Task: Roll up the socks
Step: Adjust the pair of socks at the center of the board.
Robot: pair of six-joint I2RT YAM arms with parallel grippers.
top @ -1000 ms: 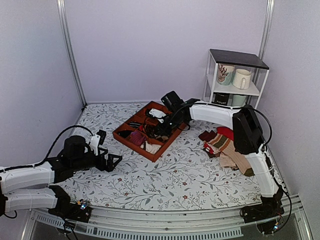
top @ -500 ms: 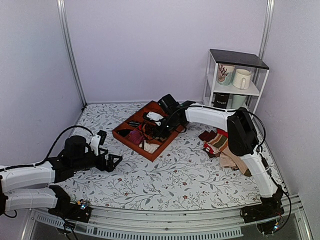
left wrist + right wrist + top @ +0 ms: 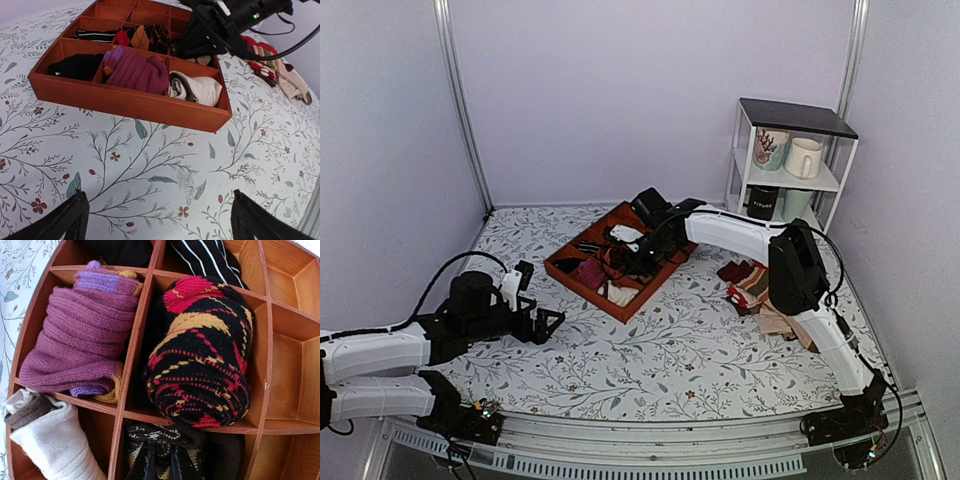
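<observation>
From above, the left gripper (image 3: 544,325) hovers open over the floral table (image 3: 700,350), well apart from the wooden divided tray (image 3: 582,283), while the right gripper (image 3: 635,258) reaches down into that tray; loose socks (image 3: 760,290) lie in a pile to the right. The left wrist view shows its fingers spread wide, facing the tray's near wall. The right wrist view shows its gripper (image 3: 162,465) closed on the rolled argyle socks (image 3: 165,436), which sit in a compartment between the white bundle (image 3: 55,440) and the black-and-red roll (image 3: 200,360).

The socks (image 3: 165,432) are dark brown with tan and black patterning; the ribbed roll (image 3: 75,335) is purple, the tray (image 3: 272,365) reddish-brown.
</observation>
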